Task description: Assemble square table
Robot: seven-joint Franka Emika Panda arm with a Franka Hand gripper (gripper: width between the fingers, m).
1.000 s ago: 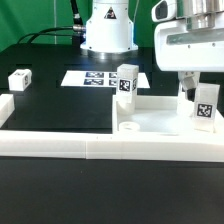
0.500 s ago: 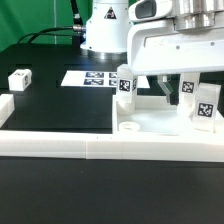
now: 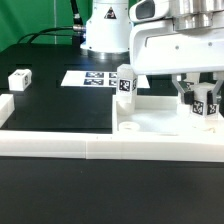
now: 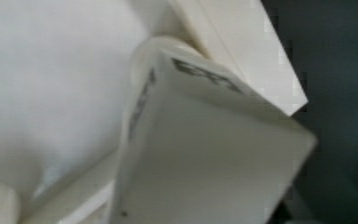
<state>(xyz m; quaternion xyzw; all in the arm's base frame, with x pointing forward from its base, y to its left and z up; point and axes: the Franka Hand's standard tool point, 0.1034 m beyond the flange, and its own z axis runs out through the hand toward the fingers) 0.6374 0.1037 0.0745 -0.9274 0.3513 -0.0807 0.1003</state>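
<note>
The square slab (image 3: 165, 122) lies flat on the black tabletop (image 3: 50, 100), close behind the front border bar (image 3: 60, 146). The first leg (image 3: 126, 82) stands upright at the slab's far edge, toward the exterior view's left (whether on the slab or just behind it cannot be told). The second leg (image 3: 206, 112) (image 4: 202, 150) stands upright on the slab at the exterior view's right. The tool (image 3: 203, 98) is closed on its upper part, one finger against each side. The third leg (image 3: 19, 79) lies on the tabletop, well apart at the exterior view's left. The marker board (image 3: 95, 77) lies behind the slab, in front of the robot base (image 3: 105, 30).
</note>
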